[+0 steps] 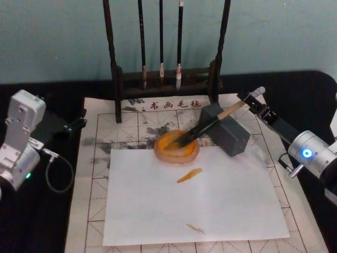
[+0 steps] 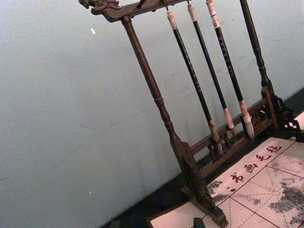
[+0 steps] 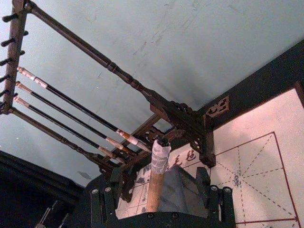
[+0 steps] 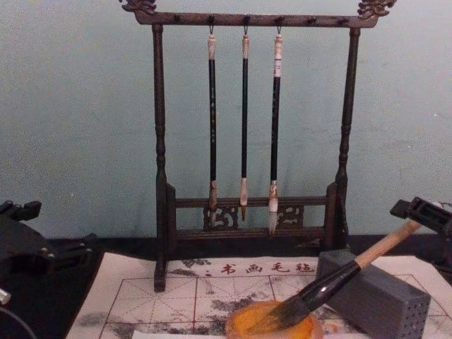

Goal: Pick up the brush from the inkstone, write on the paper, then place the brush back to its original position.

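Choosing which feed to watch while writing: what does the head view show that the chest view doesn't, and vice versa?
Head, not chest: the two orange strokes on the plain white sheet. Chest, not head: the rack's top bar, where the three thin brushes hang. Both: the brush with its bristles in the orange dish, its handle leaning on the grey block, and the right claw at the handle's end.

The brush [image 1: 210, 124] shows a pale bare-wood handle, a glossy black lower section and coarse dark bristles. At twelve o'clock, the rack [image 4: 159, 141] is dark turned wood; the gridded paper [image 1: 95, 153] looks matt.
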Available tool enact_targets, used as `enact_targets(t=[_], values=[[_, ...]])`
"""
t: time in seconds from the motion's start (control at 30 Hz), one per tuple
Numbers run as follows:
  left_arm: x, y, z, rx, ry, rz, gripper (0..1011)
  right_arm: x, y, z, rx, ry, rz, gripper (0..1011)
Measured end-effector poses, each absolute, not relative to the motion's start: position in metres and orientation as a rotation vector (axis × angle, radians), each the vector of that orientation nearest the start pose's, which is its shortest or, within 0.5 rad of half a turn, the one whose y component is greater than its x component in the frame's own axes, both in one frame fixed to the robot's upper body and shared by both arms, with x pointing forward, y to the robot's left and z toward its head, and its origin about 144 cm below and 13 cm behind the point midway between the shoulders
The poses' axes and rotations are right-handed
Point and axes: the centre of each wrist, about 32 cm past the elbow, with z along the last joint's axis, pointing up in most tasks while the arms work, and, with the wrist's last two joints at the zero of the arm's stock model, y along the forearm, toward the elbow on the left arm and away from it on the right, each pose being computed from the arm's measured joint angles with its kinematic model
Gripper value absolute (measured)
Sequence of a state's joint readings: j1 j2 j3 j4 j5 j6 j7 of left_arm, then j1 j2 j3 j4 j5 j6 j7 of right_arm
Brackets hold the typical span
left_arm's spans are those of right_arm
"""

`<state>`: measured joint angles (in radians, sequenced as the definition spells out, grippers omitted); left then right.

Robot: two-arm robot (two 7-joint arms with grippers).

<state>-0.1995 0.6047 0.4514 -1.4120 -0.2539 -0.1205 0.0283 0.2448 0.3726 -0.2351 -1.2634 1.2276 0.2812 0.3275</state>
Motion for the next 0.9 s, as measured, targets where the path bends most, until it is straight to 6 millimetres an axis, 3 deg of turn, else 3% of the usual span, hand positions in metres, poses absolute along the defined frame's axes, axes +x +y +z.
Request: enact_targets(t=[0.9], values=[[0.4886, 0.3097, 1.1398, 0.305, -0.285, 1.248, 1001, 0.5195, -0.3035, 1.1301, 0.421, 0.857, -0.998, 1000]])
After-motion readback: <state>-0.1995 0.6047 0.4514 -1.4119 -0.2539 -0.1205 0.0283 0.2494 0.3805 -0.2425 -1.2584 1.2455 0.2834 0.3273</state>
